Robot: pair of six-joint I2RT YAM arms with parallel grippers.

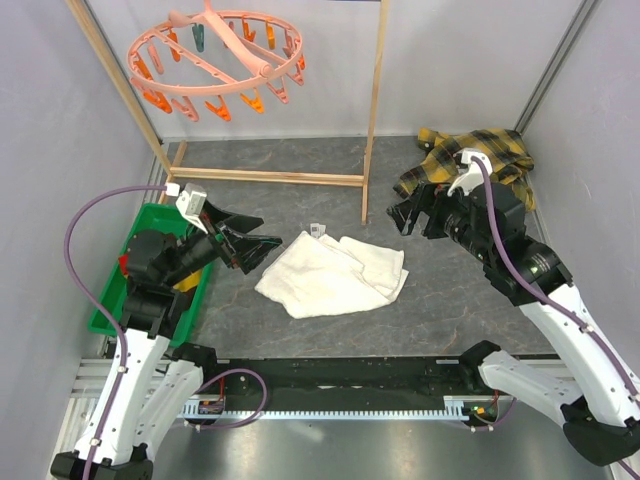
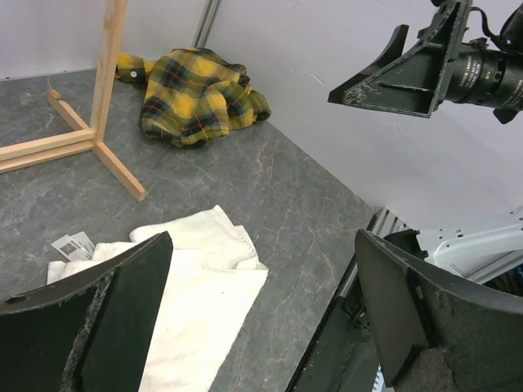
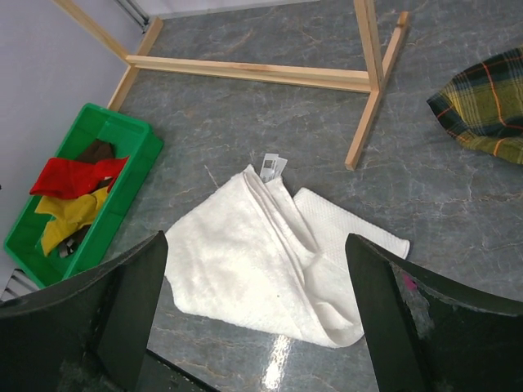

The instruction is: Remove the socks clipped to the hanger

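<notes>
1. Your left gripper [image 2: 261, 245] has its jaws spread wide with nothing between them. It hangs high beside the white towel [image 1: 330, 275].
2. Your right gripper [image 3: 255, 241] is likewise spread and empty, poised above the table near the plaid shirt [image 1: 480, 155].
3. The socks [image 3: 78, 173] lie heaped in the green bin [image 3: 135, 135] at the left edge: red on top, mustard beneath, and a dark brown one tucked at the back.
4. The hanger [image 1: 243, 45] is suspended high from the wooden rack [image 1: 375, 110], well apart from both grippers. Its clips dangle bare as far as the top view shows, so the job looks finished or close to it.
5. If you do find a sock left on a clip, expect it to be light, limp and easily stretched. Pinch the fabric just under the clip, where it is bunched, rather than at the loose toe.
6. Pull straight down and gently. The ring hangs free, so it will probably swing or tilt before the clip lets go.
</notes>
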